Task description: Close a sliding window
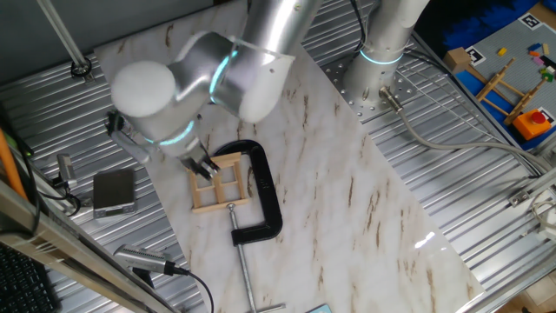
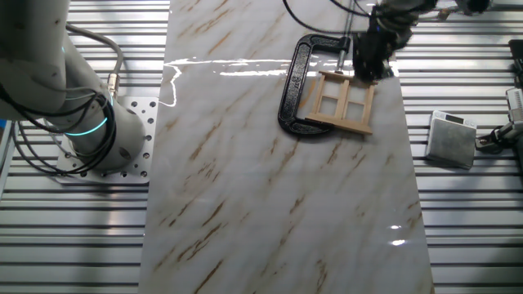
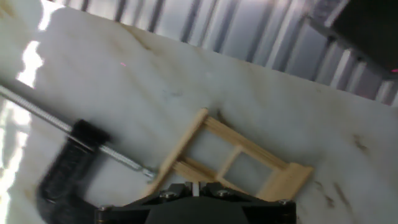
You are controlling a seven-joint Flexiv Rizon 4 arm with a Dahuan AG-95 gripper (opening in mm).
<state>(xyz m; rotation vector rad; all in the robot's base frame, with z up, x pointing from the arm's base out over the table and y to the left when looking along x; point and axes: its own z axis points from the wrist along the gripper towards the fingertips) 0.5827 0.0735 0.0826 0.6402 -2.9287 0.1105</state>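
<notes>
Where the black C-clamp (image 1: 265,193) lies flat on the marbled counter (image 1: 347,200), we see the sliding window (image 1: 221,183) resting inside its curve, its pale wooden frame pressed between the clamp's cast jaw and the tip of the steel screw (image 1: 242,261). In the other fixed view the same window (image 2: 343,102) sits just beside the clamp's (image 2: 296,86) arc, on the side away from the robot's base (image 2: 90,131), and its cross bars divide it into panes through which the counter (image 2: 270,204) shows.

Our fingers (image 1: 204,168) hang at the window's edge farthest from the clamp's arc, though we cannot tell whether they touch the wood or how far above it they are; from the other fixed view they (image 2: 372,64) come down over that same edge. They are pressed together, and the hand view shows the dark housing above the window (image 3: 239,158). There the screw (image 3: 74,134) meets the frame's edge.

Beyond the window from the clamp, a small grey box (image 1: 115,191) sits off the counter on the ribbed metal.
</notes>
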